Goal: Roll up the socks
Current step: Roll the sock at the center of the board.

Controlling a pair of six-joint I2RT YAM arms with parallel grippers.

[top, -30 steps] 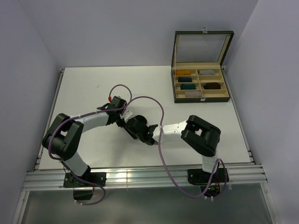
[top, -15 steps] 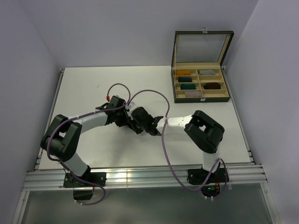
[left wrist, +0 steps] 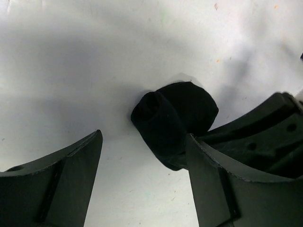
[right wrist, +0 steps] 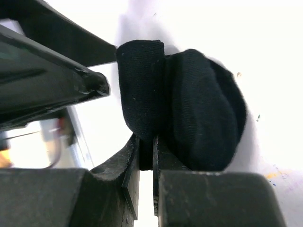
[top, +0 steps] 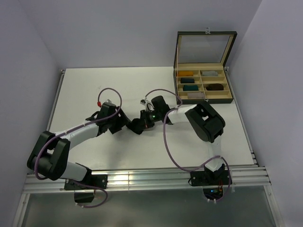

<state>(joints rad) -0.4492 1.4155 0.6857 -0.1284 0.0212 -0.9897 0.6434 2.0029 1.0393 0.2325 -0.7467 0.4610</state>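
The socks are a dark rolled bundle on the white table, with black fabric showing and no stripes visible. My right gripper is shut on a fold at the bundle's near edge. My left gripper stands open just short of the roll, and its right finger is close beside the fabric. In the top view the two grippers meet mid-table, left gripper and right gripper, with the socks between them.
An open compartment box with several rolled bundles stands at the back right of the table, its lid raised. Purple cables loop over both arms. The table's side rails run along the left edge.
My left gripper opened off the bundle and drew back to the left. My right gripper closed on the roll as its arm swung farther from the near edge.
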